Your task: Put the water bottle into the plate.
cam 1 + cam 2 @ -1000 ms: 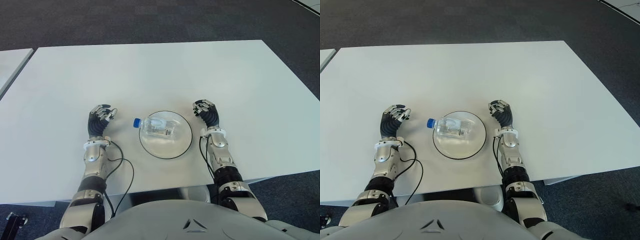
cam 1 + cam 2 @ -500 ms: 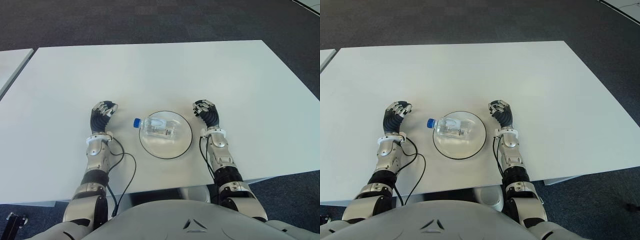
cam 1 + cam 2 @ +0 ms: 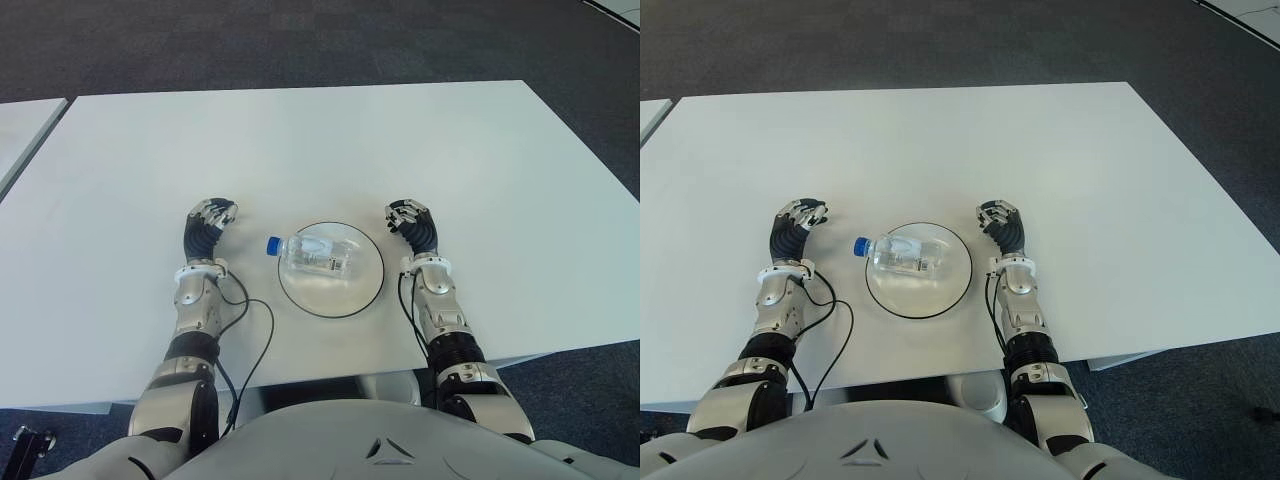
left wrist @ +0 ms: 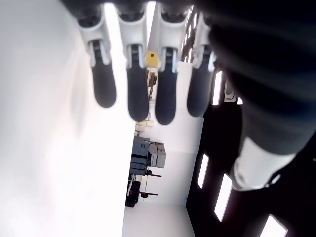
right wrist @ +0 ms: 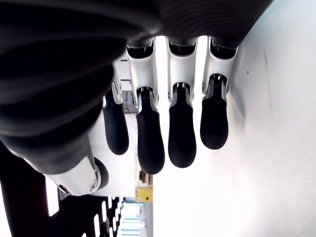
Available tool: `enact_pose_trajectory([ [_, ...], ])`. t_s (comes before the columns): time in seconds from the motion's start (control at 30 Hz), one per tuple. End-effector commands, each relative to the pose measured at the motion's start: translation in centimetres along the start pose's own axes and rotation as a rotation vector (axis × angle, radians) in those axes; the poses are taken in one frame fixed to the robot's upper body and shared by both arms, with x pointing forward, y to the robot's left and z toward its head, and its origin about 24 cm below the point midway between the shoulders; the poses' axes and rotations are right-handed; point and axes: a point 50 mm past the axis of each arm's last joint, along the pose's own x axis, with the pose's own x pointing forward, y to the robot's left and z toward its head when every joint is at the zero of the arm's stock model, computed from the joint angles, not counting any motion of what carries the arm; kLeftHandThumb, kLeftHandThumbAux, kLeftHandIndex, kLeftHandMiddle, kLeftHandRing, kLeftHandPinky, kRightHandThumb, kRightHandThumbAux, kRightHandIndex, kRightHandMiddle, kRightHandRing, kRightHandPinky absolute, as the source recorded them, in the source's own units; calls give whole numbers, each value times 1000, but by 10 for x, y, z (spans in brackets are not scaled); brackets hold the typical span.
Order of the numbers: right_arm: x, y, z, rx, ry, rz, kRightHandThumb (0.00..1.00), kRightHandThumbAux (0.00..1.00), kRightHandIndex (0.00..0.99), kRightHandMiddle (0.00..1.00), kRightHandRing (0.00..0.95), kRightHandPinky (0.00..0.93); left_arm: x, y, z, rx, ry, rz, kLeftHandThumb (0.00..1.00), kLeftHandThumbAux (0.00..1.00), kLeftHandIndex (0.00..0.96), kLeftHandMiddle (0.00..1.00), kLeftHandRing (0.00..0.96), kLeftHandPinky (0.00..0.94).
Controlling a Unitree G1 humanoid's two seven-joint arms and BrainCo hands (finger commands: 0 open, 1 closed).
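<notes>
You see the bottle [image 3: 318, 253] lying on its side in the plate [image 3: 367, 291], low centre of the frame, its blue cap (poking past the rim) pointing left. Your left hand [image 3: 207, 227] shows left of the plate, your right hand [image 3: 411, 223] right of it; both have fingers [image 5: 181, 133] relaxed, holding nothing, over the white surface [image 3: 300, 150].

Hidden and cut-off parts

The label print on the water bottle [image 3: 318, 255] was too small to be read; the table [image 3: 300, 150] was cut off at the left edge of the eye views.
</notes>
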Motion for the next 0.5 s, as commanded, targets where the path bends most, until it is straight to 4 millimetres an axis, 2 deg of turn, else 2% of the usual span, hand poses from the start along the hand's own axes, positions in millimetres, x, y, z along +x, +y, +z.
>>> enact_pose_trajectory([
  [0.03, -14, -2, -31, -2, 154, -1, 707, 729, 432, 609, 607, 602, -26, 8, -44, -43, 247, 39, 693, 724, 414, 404, 421, 438],
  [0.27, -14, -2, -30, -3, 152, 0, 707, 729, 433, 610, 614, 623, -27, 8, -44, -45, 252, 42, 700, 723, 417, 417, 437, 460],
  [0.5, -15, -3, -30, -5, 151, 1, 707, 729, 433, 607, 608, 604, -29, 7, -44, -38, 257, 34, 701, 722, 418, 425, 444, 461],
])
